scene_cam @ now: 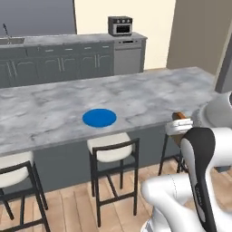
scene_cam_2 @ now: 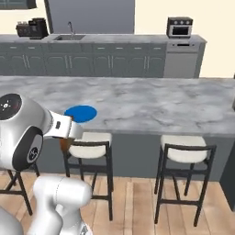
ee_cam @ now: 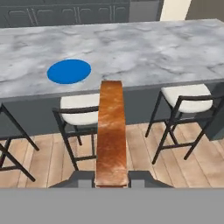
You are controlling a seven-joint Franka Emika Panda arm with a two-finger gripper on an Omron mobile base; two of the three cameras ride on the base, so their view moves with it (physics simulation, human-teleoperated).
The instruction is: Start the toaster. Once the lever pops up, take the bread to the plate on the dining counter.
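Marble, white with grey veins — that's the dining counter (ee_cam: 144,48), a long slab running across the whole scene over a dark grey base. Its near edge overhangs a row of stools (ee_cam: 83,114), black frames with cream seats, on a pale wood floor. The slab itself is mostly bare, so there's loads of flat room either side of the plate (ee_cam: 69,71).

In the hand view the gripper (ee_cam: 112,178) sits at 6 o'clock, pinched tight on the bread (ee_cam: 111,131). The slice is seen edge-on, a brown crusty strip poking straight up toward 12 o'clock from between the fingertips (ee_cam: 83,179). It hangs off the counter's seating side, over the stools and short of the counter edge.

The bright blue plate lies flat on the marble at about 11 o'clock from the bread, well apart from it and a little way in from the counter's near edge — nothing on it. In the left base view the plate (scene_cam: 99,118) is at roughly 9 o'clock from the bread (scene_cam: 181,116), which just peeks out by the white arm.

Farther back, a grey-fronted worktop (scene_cam_2: 114,39) carries a silver toaster oven (scene_cam_2: 179,27) and a sink (scene_cam_2: 69,36).
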